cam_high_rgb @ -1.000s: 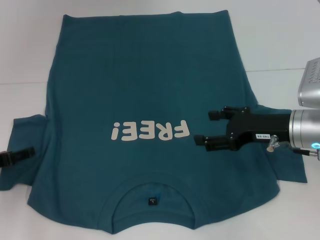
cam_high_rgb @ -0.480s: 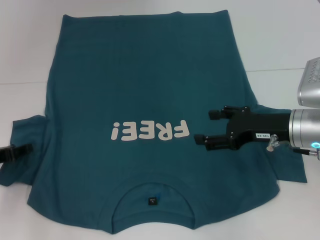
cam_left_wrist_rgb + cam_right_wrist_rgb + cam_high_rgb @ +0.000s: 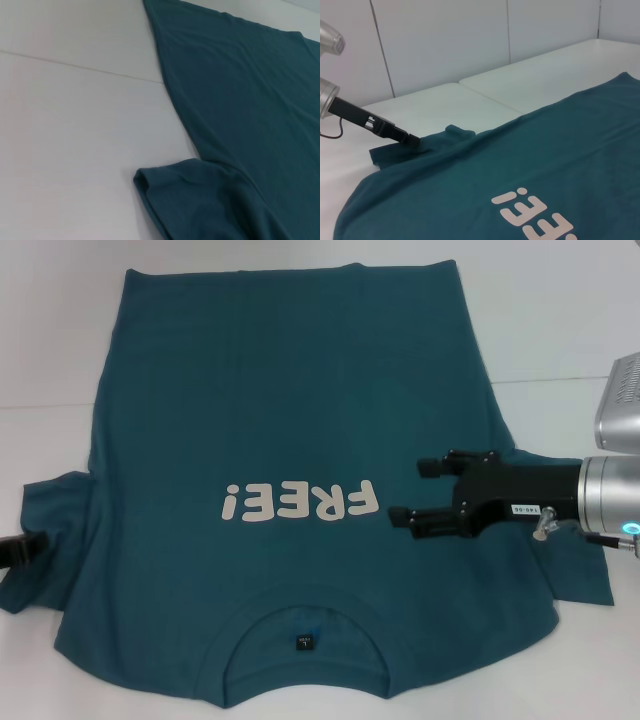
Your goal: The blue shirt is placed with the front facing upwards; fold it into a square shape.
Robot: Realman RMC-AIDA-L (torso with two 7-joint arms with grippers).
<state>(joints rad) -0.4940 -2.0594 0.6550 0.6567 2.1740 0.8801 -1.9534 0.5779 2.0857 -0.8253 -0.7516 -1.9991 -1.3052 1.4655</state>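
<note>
The blue shirt (image 3: 290, 420) lies flat on the white table, front up, with white "FREE!" lettering (image 3: 300, 502) and the neck label (image 3: 306, 642) at the near edge. My right gripper (image 3: 412, 492) is open and hovers over the shirt's chest, just right of the lettering. My left gripper (image 3: 20, 548) shows only as a dark tip at the view's left edge, at the shirt's left sleeve (image 3: 50, 530). In the right wrist view its tip (image 3: 412, 142) touches the rumpled sleeve (image 3: 447, 137). The left wrist view shows the sleeve (image 3: 200, 195) and the shirt's side edge.
The white table (image 3: 560, 320) has a seam line running across it (image 3: 560, 380). White wall panels (image 3: 445, 40) stand behind the table in the right wrist view. The shirt's right sleeve (image 3: 585, 575) lies under my right arm.
My left gripper has drawn back to the left, so less of it shows at the sleeve. The right gripper and the shirt have hardly moved.
</note>
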